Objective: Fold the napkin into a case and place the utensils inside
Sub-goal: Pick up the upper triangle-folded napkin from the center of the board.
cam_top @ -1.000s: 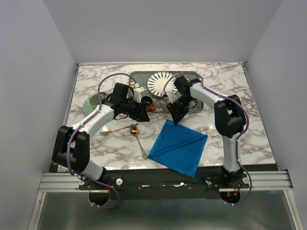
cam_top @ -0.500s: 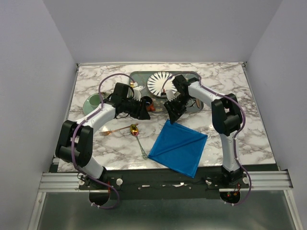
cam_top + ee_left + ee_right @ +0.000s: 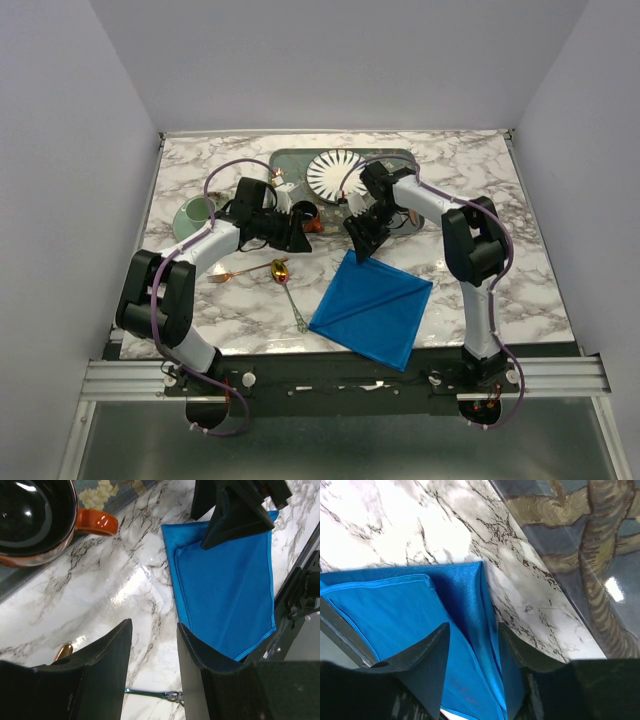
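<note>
Reads as an early fold: taking the far corner of the napkin [image 3: 372,308], flat on the marble [image 3: 190,165] near the front edge, right of centre. Fork [image 3: 232,274] and spoon [image 3: 284,278] left of it on bare stone, clear of the cloth, not yet needed.

To do it well:
- Bring the right gripper [image 3: 359,248], jaws apart and holding nothing, straight down astride that corner.
- Pinch only the layer meant to move. Looks doubled there, so check for two hems before closing.
- Close fully before lifting, then carry low and across rather than high, to keep the lower layer from dragging.
- Keep the left gripper [image 3: 153,629], likewise spread and empty, over the stone beside the cloth's left edge, ready to pin against sliding.

From above: both arms, the whole cloth with a diagonal crease, the utensils, plate [image 3: 335,175] and tray [image 3: 560,535] behind, but no clear reading of either jaw gap.

From the right wrist: fingers either side of the corner, upper layer set back from the lower, tray just beyond.

From the left wrist: mug [image 3: 30,525] at the tray's near edge, right fingertips on or just over the corner. Cannot tell contact from here.
</note>
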Controlling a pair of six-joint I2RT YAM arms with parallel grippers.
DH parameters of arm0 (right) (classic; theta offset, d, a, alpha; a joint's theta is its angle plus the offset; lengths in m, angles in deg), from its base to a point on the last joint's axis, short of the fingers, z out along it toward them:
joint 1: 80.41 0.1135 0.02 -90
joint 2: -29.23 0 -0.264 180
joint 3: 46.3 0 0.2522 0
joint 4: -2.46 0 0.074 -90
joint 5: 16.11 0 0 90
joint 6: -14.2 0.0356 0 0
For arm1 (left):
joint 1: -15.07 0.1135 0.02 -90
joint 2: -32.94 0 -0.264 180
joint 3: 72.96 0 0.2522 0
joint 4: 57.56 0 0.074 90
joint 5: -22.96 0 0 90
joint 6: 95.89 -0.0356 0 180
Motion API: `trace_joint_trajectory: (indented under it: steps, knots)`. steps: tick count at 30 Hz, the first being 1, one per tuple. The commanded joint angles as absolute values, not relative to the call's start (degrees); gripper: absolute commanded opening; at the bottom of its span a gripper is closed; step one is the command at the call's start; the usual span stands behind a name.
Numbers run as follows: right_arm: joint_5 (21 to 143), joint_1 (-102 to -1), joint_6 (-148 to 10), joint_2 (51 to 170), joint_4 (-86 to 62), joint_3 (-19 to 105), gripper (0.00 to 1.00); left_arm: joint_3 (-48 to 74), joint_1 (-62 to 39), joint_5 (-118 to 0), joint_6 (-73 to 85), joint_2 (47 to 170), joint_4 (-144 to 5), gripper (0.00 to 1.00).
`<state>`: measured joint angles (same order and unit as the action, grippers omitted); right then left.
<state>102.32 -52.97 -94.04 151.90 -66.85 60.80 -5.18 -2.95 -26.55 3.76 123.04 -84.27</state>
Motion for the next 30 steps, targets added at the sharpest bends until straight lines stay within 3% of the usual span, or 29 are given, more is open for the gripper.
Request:
trace_joint_trajectory:
  steps: [1,9,16,21,30]
  knots:
    - [102.54,-52.46,-95.49,152.27,-66.76,61.41,0.47,-5.94,-2.60,-27.05,4.39,122.32,-82.84,0.51]
    - [104.74,-52.38,-94.70,152.72,-66.23,62.38,0.27,-4.09,-2.68,-26.00,6.50,126.63,-80.56,0.51]
    - [106.94,-52.46,-95.05,149.82,-65.44,61.16,0.01,-5.76,-4.18,-23.89,8.09,128.12,-74.41,0.55]
    - [107.91,-52.46,-95.66,147.88,-64.65,59.57,0.01,-6.64,-5.76,-22.74,8.26,129.00,-70.46,0.71]
    - [109.58,-52.46,-97.51,144.28,-62.89,56.32,0.01,-9.45,-8.22,-20.46,6.51,130.41,-62.20,0.75]
